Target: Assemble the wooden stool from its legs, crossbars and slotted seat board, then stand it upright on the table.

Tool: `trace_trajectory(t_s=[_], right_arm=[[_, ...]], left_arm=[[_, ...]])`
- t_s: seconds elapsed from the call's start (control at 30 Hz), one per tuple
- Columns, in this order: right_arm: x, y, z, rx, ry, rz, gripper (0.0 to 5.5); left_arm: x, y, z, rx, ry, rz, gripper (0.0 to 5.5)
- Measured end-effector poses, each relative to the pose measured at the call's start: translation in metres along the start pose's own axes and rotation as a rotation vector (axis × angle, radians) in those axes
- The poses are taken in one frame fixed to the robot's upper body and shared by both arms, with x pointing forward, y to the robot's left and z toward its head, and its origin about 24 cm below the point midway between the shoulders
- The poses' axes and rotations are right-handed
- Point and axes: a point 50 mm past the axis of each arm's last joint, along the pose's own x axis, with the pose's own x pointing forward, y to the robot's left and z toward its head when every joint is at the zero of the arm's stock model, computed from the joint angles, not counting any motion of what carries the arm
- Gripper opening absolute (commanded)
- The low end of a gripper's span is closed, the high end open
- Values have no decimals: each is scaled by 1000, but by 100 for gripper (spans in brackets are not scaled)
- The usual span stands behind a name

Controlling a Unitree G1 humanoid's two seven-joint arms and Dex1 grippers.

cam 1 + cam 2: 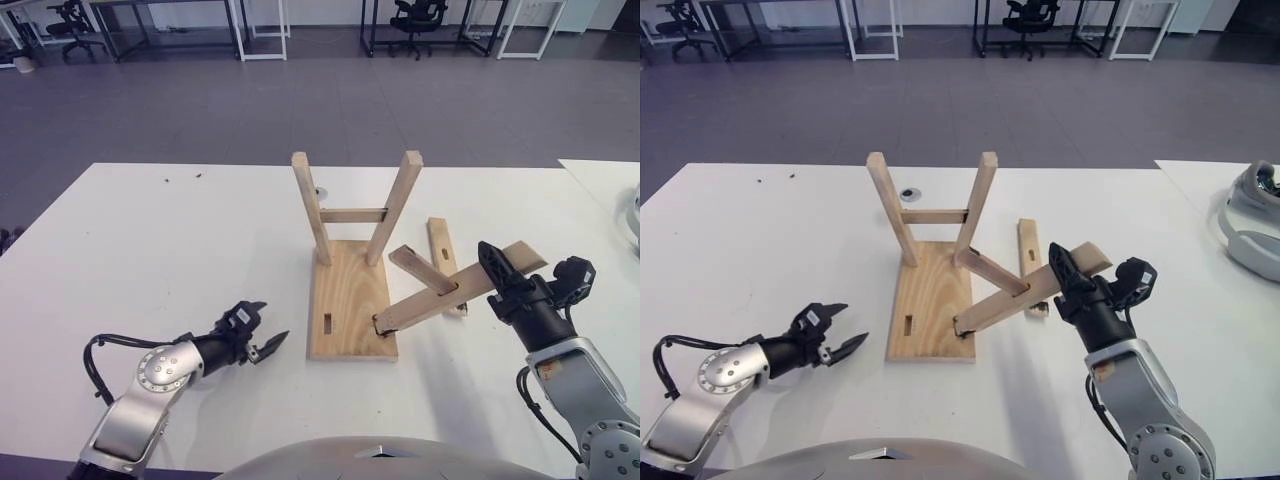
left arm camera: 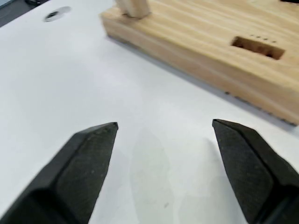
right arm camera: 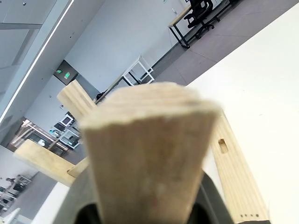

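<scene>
The slotted seat board [image 1: 345, 305] lies flat mid-table. Two legs [image 1: 311, 207] stand in its far end, joined by a crossbar [image 1: 352, 215]. My right gripper [image 1: 497, 268] is shut on a third leg [image 1: 450, 290], held tilted with its lower end at the board's near right corner. A short crossbar [image 1: 421, 268] sticks out of that leg. A fourth leg [image 1: 441, 250] lies on the table behind it. My left gripper [image 1: 262, 337] moves open and empty just above the table, left of the board's near end; the left wrist view shows the board [image 2: 196, 42] and an empty slot [image 2: 258, 46].
A small round disc [image 1: 322, 191] lies on the table behind the standing legs. A white headset [image 1: 1252, 222] sits on a neighbouring table to the right. Bare tabletop [image 1: 150, 240] spreads out to the left; desks and office chairs stand far behind.
</scene>
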Motion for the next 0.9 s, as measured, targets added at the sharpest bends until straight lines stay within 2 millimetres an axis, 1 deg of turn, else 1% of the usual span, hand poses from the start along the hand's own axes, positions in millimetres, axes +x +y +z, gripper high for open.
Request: trace_trajectory(t_s=[0.03,0.1,0.17,0.23,0.3,0.33,0.4,0.43,0.5,0.63,0.67,0.73,0.8,0.83,0.9], right_arm=[[1,0,2,-20,-8,-4,108],[3,1,10,-97,-39,-8,108],[11,10,22,-234,-83,4,108],[16,16,25,-313,-89,17,108],[24,31,20,-445,-47,98,107],[26,35,12,-502,2,140,105],[27,35,-1,-556,56,201,105],[27,35,-3,-586,54,224,107],[29,33,-4,-604,37,253,107],[29,28,-5,-535,-2,250,107],[30,27,-4,-512,-5,250,142],[32,29,-1,-482,7,264,181],[38,48,17,-463,-75,349,226],[40,58,28,-450,-116,393,240],[38,88,58,-433,-238,523,281]], left_arm=[[2,-2,1,-9,-3,-7,373],[6,-8,10,-45,-46,-32,373],[9,-17,30,-117,-154,-78,373],[10,-18,40,-144,-191,-98,373],[11,-20,47,-169,-220,-108,373],[11,-20,50,-170,-227,-108,373],[11,-19,51,-174,-225,-105,373],[11,-18,54,-167,-231,-105,373],[12,-16,56,-165,-230,-108,373],[14,-16,52,-146,-199,-113,373],[16,-16,47,-140,-168,-112,373],[17,-15,43,-131,-144,-106,373],[17,-12,42,-130,-143,-100,373],[17,-10,42,-127,-145,-95,373],[16,-7,45,-118,-155,-82,373]])
